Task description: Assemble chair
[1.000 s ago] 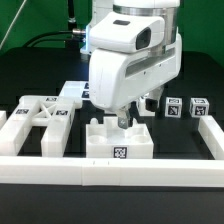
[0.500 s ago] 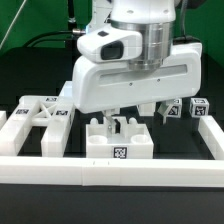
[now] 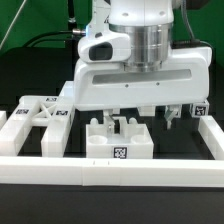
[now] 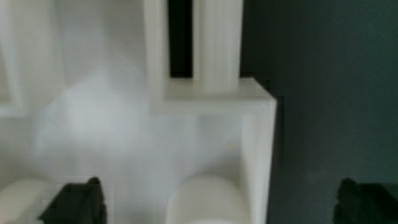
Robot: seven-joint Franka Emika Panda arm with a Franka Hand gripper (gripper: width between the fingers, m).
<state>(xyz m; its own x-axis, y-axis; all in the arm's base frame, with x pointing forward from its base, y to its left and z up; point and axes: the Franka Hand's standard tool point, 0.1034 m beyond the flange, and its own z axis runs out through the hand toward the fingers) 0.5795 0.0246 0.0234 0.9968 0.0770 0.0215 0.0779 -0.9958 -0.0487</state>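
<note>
We counted one gripper (image 3: pixel 140 117), its two fingers (image 4: pixel 75 203) spread wide and holding nothing, low over the notched block (image 3: pixel 118 142). The chair parts (image 3: pixel 45 116) lay loose and unjoined on the black table (image 3: pixel 175 140), inside the white border rails (image 3: pixel 150 172). There was one notched block at the centre front with one tag facing us, and one cross-shaped piece (image 3: pixel 28 108) with several tags to the exterior view's left. One flat slab (image 3: pixel 70 92) lay behind it, and two small tagged cubes (image 3: pixel 199 109) sat at the exterior view's right. In the wrist view the block's right side lay between the two dark fingertips.
</note>
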